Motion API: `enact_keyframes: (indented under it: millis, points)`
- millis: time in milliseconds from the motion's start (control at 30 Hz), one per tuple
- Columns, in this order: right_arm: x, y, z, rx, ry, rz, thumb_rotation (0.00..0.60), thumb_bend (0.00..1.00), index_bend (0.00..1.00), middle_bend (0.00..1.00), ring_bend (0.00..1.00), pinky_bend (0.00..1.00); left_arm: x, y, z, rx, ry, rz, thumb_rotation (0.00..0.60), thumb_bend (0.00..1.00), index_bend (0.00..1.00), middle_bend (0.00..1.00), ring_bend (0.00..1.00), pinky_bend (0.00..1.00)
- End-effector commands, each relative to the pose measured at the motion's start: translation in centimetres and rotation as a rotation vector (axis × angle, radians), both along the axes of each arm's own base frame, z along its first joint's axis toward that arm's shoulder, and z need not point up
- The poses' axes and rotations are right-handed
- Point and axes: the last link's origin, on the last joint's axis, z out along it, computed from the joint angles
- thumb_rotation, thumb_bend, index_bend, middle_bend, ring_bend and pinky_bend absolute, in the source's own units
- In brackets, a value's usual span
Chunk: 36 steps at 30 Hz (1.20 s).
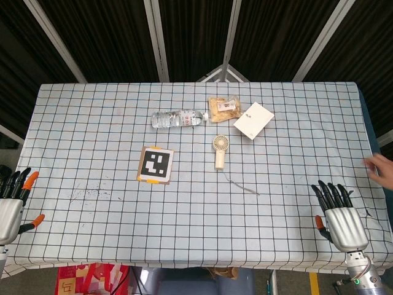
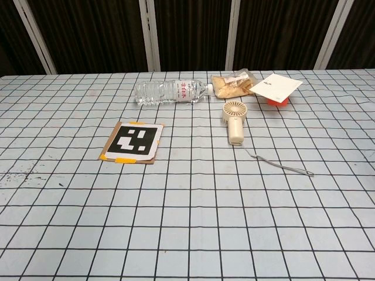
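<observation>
At the near edge of the worktop (image 1: 92, 246) we have both hands resting low and idle: our left hand (image 1: 11, 206) sits at the left corner with fingers spread and nothing in it, and our right hand (image 1: 339, 218) lies palm-down at the right corner, fingers apart, holding nothing. Nearest our right hand, though well apart from it, lies the small handheld fan (image 1: 220, 151) with its thin cord (image 2: 280, 164) trailing toward us. Beyond it are the water bottle (image 1: 177, 118) on its side, the snack packet (image 1: 223, 109) and the white card (image 1: 253, 120); the marker tag (image 1: 155, 165) lies left of the fan. We judge nothing is begun: every item lies untouched.
</observation>
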Motion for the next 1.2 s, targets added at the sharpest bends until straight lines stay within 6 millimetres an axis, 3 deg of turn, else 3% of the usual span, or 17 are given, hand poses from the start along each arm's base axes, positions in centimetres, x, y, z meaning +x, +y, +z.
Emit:
enact_keyframes:
  millis: [33,267,333,400,467,667,733,967,1200]
  points:
    - [0.0,0.0,0.0,0.000,-0.002,0.001,0.600,0.51,0.00,0.00,0.00,0.02,0.0,0.0,0.0,0.001,0.000,-0.001,0.600,0.09,0.00,0.00,0.00,0.00]
    - [0.3,-0.3,-0.1,-0.001,-0.017,0.009,0.600,0.51,0.00,0.00,0.00,0.03,0.1,-0.1,0.0,0.001,0.000,-0.004,0.600,0.09,0.00,0.00,0.00,0.00]
    - [0.8,-0.7,-0.3,-0.002,-0.038,0.023,0.600,0.51,0.00,0.03,0.04,0.09,0.1,-0.2,0.1,0.001,-0.001,-0.005,0.600,0.09,0.00,0.00,0.00,0.00]
    - [1.4,-1.2,-0.4,-0.005,-0.051,0.044,0.600,0.51,0.00,0.14,0.18,0.26,0.1,-0.1,0.1,0.002,-0.004,-0.006,0.600,0.09,0.00,0.00,0.00,0.00]
    - [2.4,-2.2,-0.7,-0.009,-0.063,0.068,0.600,0.51,0.00,0.33,0.39,0.49,0.0,-0.1,0.1,0.000,-0.011,-0.003,0.600,0.09,0.00,0.00,0.00,0.00]
    - [5.7,-6.9,-3.0,0.028,-0.121,0.076,0.600,0.51,0.00,0.70,0.75,0.78,0.1,0.1,0.1,-0.007,-0.017,-0.013,0.600,0.09,0.00,0.00,0.00,0.00]
    - [6.6,-8.2,-4.2,0.050,-0.129,0.071,0.600,0.52,0.00,0.76,0.81,0.82,0.1,0.1,0.2,-0.010,-0.020,-0.014,0.600,0.09,0.00,0.00,0.00,0.00]
    - [10.3,-12.1,-9.0,0.155,-0.084,0.082,0.600,0.75,0.00,0.82,0.88,0.87,-0.1,0.3,0.5,-0.008,-0.034,0.000,0.600,0.09,0.00,0.00,0.00,0.00]
    - [12.6,-14.5,-13.1,0.228,-0.076,0.059,0.600,0.81,0.00,0.82,0.88,0.87,-0.1,0.4,0.8,-0.013,-0.045,0.008,0.600,0.09,0.00,0.00,0.00,0.00]
